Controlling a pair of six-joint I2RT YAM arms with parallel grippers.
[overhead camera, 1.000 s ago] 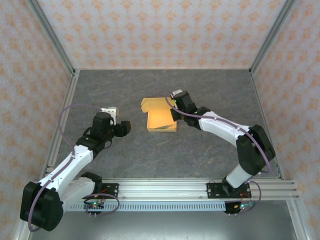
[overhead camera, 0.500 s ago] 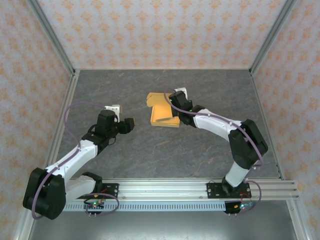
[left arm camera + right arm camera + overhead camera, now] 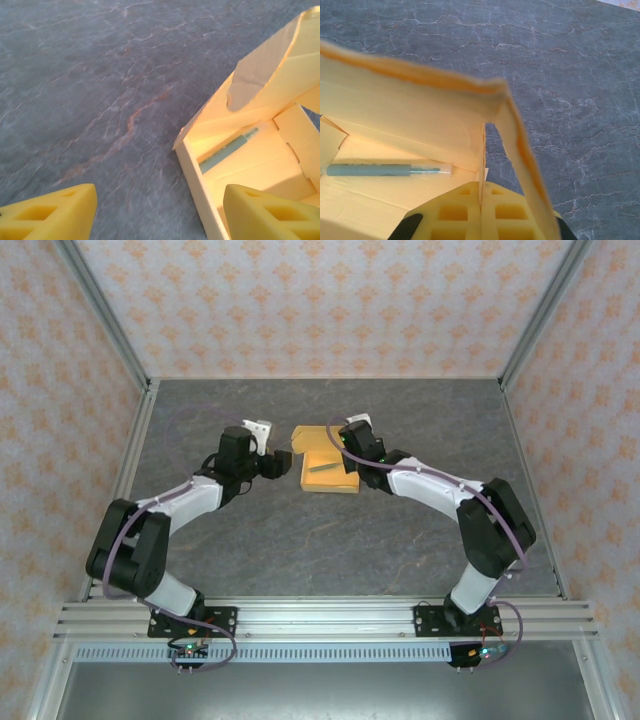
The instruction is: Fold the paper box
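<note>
while right gripper (image 3: 481, 194) pinches the paper box (image 3: 326, 476), open left gripper (image 3: 160, 202) hovers just beside.

Soft, even light is falling from overhead, casting only faint shadows on the table (image 3: 300, 540) just beside the paper box (image 3: 325, 472). In the wrist views the paper box is glowing pale and washed out, its nearest flap edge is blurring, and the table beyond is showing crisp veining.

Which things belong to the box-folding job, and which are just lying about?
Job: paper box; right gripper, shut on one of its flaps; left gripper, open beside it.
Lying about: greenish stick, inside the box.
</note>
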